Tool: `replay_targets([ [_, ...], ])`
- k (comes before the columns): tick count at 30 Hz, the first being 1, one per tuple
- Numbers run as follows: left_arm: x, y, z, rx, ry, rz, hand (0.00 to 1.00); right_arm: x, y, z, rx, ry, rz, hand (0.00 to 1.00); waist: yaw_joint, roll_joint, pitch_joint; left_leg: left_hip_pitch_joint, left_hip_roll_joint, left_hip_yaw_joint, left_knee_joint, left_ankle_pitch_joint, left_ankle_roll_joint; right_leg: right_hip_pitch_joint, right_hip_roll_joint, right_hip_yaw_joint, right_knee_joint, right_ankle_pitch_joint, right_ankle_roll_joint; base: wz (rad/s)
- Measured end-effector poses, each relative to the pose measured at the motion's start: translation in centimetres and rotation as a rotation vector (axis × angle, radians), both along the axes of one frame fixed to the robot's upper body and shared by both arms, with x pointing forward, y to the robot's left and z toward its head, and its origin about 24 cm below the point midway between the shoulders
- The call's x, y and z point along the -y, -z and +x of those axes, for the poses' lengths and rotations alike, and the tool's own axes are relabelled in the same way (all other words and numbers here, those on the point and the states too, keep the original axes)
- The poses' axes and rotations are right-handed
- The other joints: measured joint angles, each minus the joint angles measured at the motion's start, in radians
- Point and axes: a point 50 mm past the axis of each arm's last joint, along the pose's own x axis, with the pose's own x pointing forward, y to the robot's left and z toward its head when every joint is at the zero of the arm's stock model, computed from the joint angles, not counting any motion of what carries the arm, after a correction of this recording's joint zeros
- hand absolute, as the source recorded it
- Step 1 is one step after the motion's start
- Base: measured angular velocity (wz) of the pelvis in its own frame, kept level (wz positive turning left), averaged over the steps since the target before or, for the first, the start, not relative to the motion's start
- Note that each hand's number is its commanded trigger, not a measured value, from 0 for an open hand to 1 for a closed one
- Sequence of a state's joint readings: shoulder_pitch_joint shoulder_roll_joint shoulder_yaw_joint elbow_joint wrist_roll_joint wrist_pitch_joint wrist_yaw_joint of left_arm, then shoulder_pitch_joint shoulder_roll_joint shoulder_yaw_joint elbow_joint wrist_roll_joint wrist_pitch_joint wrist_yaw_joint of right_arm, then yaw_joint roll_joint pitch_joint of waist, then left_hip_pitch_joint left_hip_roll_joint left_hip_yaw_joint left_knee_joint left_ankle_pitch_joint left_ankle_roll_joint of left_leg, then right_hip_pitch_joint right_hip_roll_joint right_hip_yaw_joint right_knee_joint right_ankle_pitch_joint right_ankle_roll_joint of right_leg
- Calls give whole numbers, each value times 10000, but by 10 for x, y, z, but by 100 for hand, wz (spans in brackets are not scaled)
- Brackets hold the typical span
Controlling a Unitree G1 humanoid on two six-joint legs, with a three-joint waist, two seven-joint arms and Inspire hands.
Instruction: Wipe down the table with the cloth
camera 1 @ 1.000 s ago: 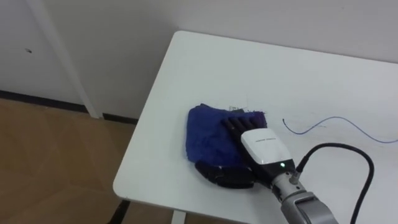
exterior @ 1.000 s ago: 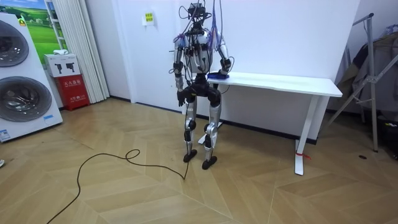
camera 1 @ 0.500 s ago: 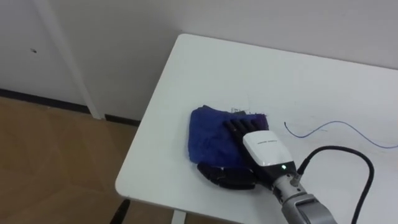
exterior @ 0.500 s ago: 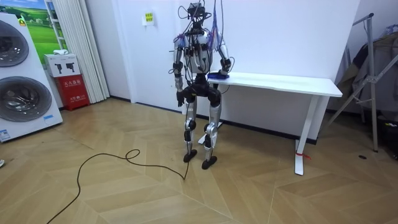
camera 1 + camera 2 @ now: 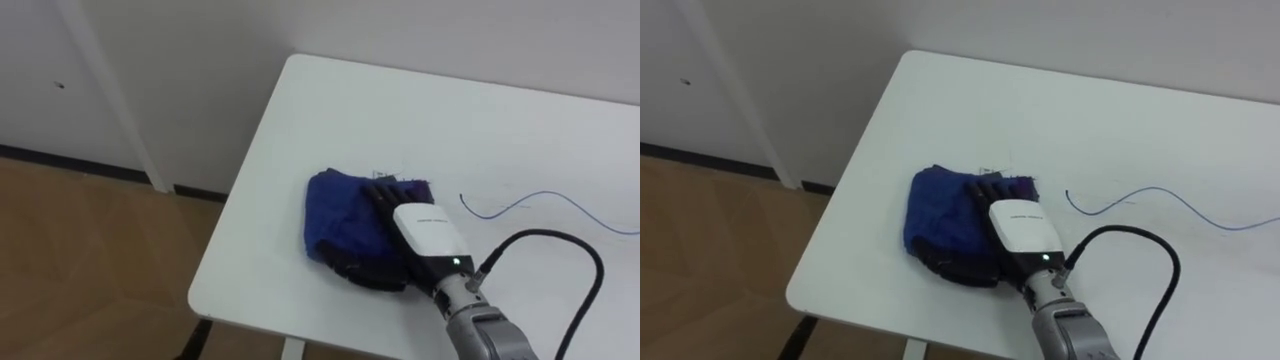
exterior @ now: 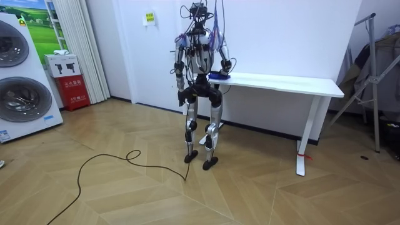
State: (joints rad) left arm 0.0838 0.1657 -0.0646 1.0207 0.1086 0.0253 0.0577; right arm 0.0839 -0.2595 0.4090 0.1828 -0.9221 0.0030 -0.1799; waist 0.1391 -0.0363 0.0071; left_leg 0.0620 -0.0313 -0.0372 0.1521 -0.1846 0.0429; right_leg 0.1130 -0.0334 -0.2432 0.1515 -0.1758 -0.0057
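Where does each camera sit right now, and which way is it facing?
Left eye view: on the head, looking down at the white table's corner; right hand flat on the blue cloth.
Right eye view: beside it, aimed the same way; same hand and cloth.
Room view: out on the floor, facing the wall; whole robot at the table's end, left hand by its hip.
Shared: both eyes show hand, cloth and the blue line.

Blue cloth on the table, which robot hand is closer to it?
Right. The right hand lies flat on the cloth; the left hand hangs at the robot's hip, away from the table.
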Motion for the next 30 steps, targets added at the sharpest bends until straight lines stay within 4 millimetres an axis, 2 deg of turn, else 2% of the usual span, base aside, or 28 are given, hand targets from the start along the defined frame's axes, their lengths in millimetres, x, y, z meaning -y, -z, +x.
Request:
replay_targets([
  [11,3,2,-6,-202,-385,-293,0,-4,-3,7,-112,344,309,0,-8,-23,-11,-13,-3,-65,34,2,2,12,-13,-139,-1,-1,2,2],
  [14,5,3,-5,-206,-418,-366,0,-2,-2,7,-136,415,269,0,-46,-30,-16,-58,4,-194,88,2,2,34,-42,-339,-5,-4,6,11],
  [23,9,2,-2,-213,-311,-813,0,4,8,10,-295,613,-211,0,31,-88,-47,13,-12,-218,126,2,4,154,-98,-384,-4,-31,52,2],
  [26,10,2,-2,-218,-325,-959,0,6,11,12,-353,507,-658,0,46,-120,-50,9,-13,-220,149,2,4,193,-116,-626,-4,-31,52,3],
  [30,11,2,-2,-272,-332,-1017,0,7,14,14,-398,464,-1081,0,70,-115,-44,1,-25,-219,152,-2,11,218,-131,-673,-3,-31,52,0],
])
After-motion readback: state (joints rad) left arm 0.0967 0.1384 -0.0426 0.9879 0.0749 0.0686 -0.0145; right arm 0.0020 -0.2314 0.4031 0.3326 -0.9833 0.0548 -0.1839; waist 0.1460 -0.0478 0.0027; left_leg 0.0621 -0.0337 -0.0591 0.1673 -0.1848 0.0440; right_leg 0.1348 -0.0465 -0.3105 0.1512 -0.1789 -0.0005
